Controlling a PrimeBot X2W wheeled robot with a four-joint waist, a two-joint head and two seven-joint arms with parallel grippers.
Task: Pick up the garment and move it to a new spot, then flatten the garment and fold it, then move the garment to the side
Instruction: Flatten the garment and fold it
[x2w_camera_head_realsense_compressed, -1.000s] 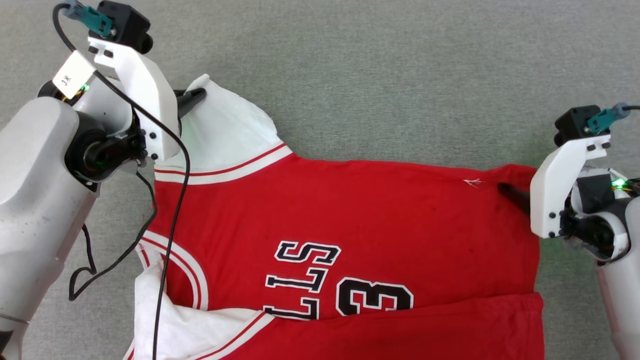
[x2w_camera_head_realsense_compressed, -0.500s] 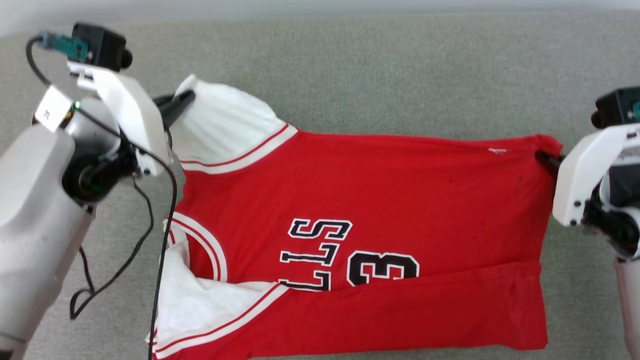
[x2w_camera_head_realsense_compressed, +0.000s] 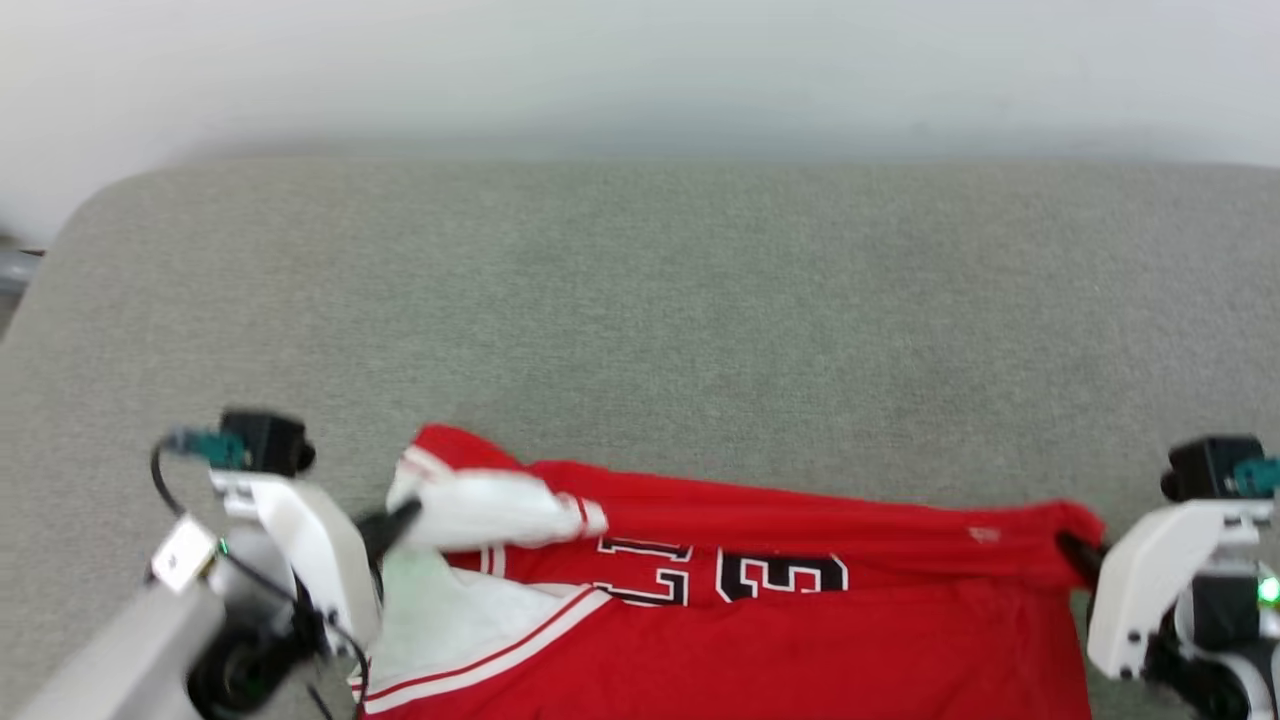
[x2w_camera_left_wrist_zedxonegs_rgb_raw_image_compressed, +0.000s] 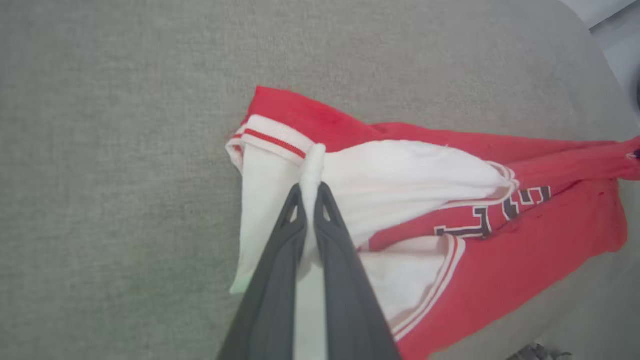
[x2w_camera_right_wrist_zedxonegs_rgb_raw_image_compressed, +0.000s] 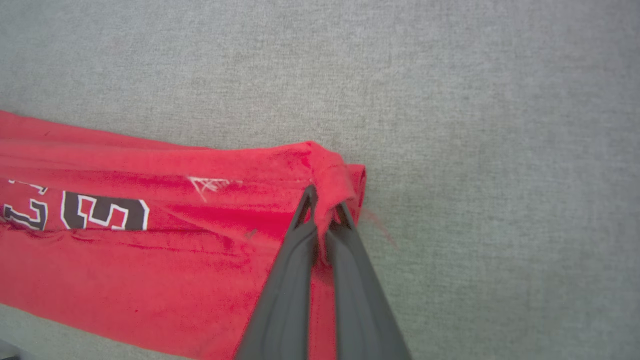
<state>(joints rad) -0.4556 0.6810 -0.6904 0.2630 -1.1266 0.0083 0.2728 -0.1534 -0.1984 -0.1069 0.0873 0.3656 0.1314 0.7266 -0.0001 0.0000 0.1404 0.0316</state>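
The garment (x2w_camera_head_realsense_compressed: 780, 640), a red jersey with white sleeves and black lettering, lies across the near part of the grey surface, its far edge lifted and folded toward me. My left gripper (x2w_camera_head_realsense_compressed: 405, 517) is shut on the white sleeve (x2w_camera_left_wrist_zedxonegs_rgb_raw_image_compressed: 380, 175) at the jersey's left end; in the left wrist view the gripper (x2w_camera_left_wrist_zedxonegs_rgb_raw_image_compressed: 311, 192) pinches a ridge of white cloth. My right gripper (x2w_camera_head_realsense_compressed: 1070, 548) is shut on the red hem corner at the right end, and the right wrist view shows red fabric bunched between that gripper (x2w_camera_right_wrist_zedxonegs_rgb_raw_image_compressed: 325, 200).
The grey fabric surface (x2w_camera_head_realsense_compressed: 650, 300) stretches far beyond the jersey to a pale wall (x2w_camera_head_realsense_compressed: 640, 60). Its rounded left corner (x2w_camera_head_realsense_compressed: 90, 200) drops off to the floor. A black cable (x2w_camera_head_realsense_compressed: 165, 480) loops by my left wrist.
The head camera has tilted up, so the scene sits lower in view. Both grippers have brought the jersey's far edge toward me, folding it over; less of the lettering shows.
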